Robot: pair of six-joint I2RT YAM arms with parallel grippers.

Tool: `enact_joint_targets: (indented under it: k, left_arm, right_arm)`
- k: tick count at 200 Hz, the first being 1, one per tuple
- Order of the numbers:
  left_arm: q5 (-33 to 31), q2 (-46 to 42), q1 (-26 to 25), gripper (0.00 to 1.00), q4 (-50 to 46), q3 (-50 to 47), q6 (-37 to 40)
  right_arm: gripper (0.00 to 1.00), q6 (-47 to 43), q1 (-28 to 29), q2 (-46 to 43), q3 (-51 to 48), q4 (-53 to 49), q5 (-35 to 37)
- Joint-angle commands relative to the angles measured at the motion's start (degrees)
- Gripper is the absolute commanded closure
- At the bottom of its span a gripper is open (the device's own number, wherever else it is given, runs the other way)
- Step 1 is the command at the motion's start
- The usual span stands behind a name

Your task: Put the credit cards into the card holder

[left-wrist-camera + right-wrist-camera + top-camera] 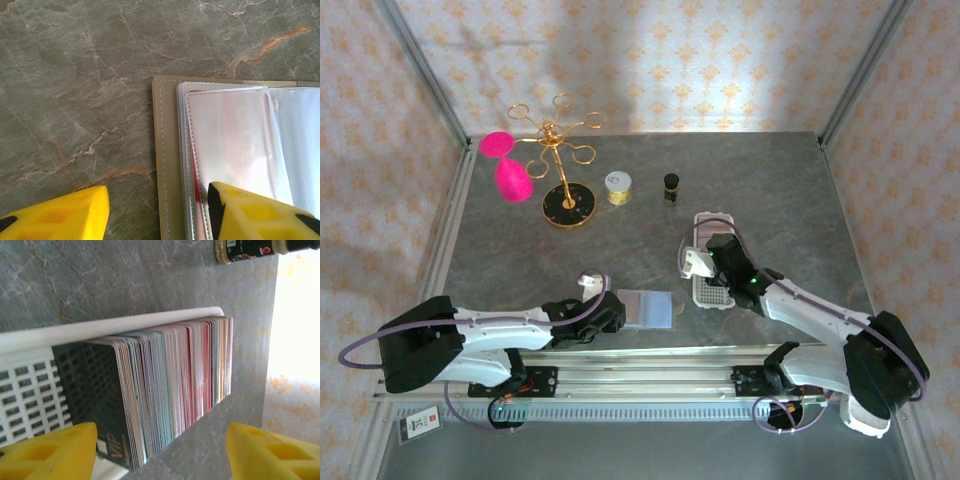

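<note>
The card holder (166, 150) lies open on the table, grey-green cover down and clear sleeves (235, 145) facing up; from above it is a pale patch (650, 308). My left gripper (157, 215) is low over its left edge and open. One yellow finger (60, 217) is over bare table and the other (260, 212) over the sleeves. The credit cards (170, 385) stand on edge as a dense stack in a white perforated tray (30, 390), with a black card in front. My right gripper (160, 455) is open, its fingers on either side of the stack.
A gold branched stand (560, 160) with pink pieces, a small gold can with a whitish lid and a small dark bottle (671, 187) stand at the back of the table. That bottle (250, 249) lies just beyond the tray (712, 298). Metal frame posts rise at the table's corners.
</note>
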Motion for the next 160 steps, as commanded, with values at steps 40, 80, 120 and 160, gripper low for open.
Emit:
enact_joint_targets:
  k: [40, 80, 120, 160]
  left_arm:
    - [1.8, 0.6, -0.2, 0.48, 2.5, -2.0, 0.2]
    - [1.7, 0.2, -0.2, 0.51, 3.0, -2.5, -0.6]
    - [2.1, -1.7, -0.2, 0.52, 3.5, -3.4, -1.1]
    - [2.8, -4.5, -0.2, 0.53, 3.2, -4.2, -1.7]
  right_arm:
    - [0.31, -1.2, -0.4, 6.1, 2.9, 1.8, -2.9]
    - [0.42, -0.9, -1.1, 7.0, 4.2, 1.2, -2.1]
    - [0.52, -1.1, -2.0, 6.6, 3.8, 1.3, -1.8]
    - [0.60, -1.3, -2.2, 7.0, 4.1, 0.5, -1.4]
